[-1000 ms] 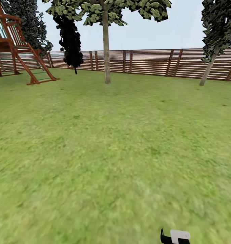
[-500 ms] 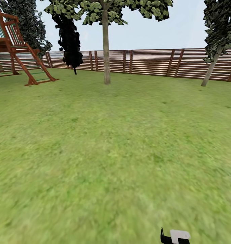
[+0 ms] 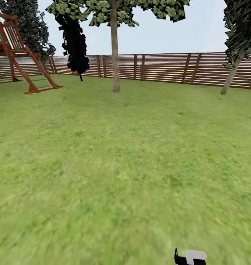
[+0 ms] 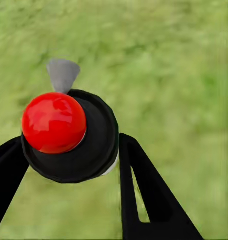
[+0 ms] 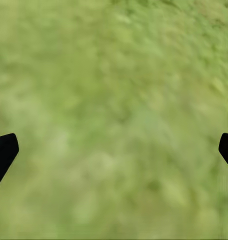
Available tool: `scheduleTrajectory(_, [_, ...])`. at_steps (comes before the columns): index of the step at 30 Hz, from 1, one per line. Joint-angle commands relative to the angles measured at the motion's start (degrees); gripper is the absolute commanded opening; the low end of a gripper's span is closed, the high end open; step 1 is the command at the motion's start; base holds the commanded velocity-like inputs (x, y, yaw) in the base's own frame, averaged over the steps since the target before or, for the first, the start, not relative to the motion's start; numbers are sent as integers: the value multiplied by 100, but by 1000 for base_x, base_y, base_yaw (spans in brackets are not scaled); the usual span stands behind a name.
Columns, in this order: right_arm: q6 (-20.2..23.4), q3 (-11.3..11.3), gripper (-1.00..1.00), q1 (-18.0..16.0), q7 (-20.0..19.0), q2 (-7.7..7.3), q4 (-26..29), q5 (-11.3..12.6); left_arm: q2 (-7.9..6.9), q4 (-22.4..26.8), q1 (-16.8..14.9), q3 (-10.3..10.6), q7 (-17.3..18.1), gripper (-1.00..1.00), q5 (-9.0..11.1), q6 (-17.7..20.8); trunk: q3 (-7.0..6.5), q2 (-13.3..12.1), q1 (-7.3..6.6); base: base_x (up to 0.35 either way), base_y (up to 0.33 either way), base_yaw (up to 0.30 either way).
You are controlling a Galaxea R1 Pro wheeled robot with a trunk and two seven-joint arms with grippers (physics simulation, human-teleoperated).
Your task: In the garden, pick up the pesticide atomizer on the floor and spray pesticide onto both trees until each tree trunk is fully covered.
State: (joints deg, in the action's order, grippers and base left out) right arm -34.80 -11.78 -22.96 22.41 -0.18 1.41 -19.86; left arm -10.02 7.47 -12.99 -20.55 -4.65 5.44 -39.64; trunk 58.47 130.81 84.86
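**Atomizer held over grass, two trees stood at the fence**

The pesticide atomizer (image 4: 68,137) appeared end-on in the left wrist view: a round black body with a glossy red top, a grey nozzle jutting from its rim; it sat between the left gripper's (image 4: 68,165) dark fingers, above blurry green floor (image 3: 118,165); one tree (image 3: 115,44) rose upright mid-lawn, its tree trunk (image 3: 115,62) pale grey-tan and straight; a second tree (image 3: 237,40) leaned at the far right, beside the fence.
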Motion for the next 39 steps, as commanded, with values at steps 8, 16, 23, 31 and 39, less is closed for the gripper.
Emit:
scheduleTrajectory(8, [0, 0, 100, 0, 0, 0, 0, 0, 0, 1, -2, -1, 0, -100, -2, 7, 0, 0, 0, 337, 0, 0])
scheduleTrajectory(16, [1, 0, 100, 1, 0, 0, 0, 0, 0, 1, -2, -1, 0, -100, 0, 0, 0, 0, 0, 337, 0, 0])
scheduleTrajectory(23, [0, 0, 100, -1, -1, 0, 0, 0, 0, 1, -2, -1, 0, -100, 1, 0, 0, 0, 0, 337, 0, 0])
scheduleTrajectory(31, [2, 0, 100, 1, -1, 0, 0, 0, 0, 1, -2, -1, 0, -100, 3, 0, 0, 0, 0, 337, 0, 0])
scheduleTrajectory(39, [4, 0, 100, 2, 0, 0, 0, 0, 0, 1, -2, -1, 0, -100, -5, -7, 0, 0, 0, 337, 0, 0])
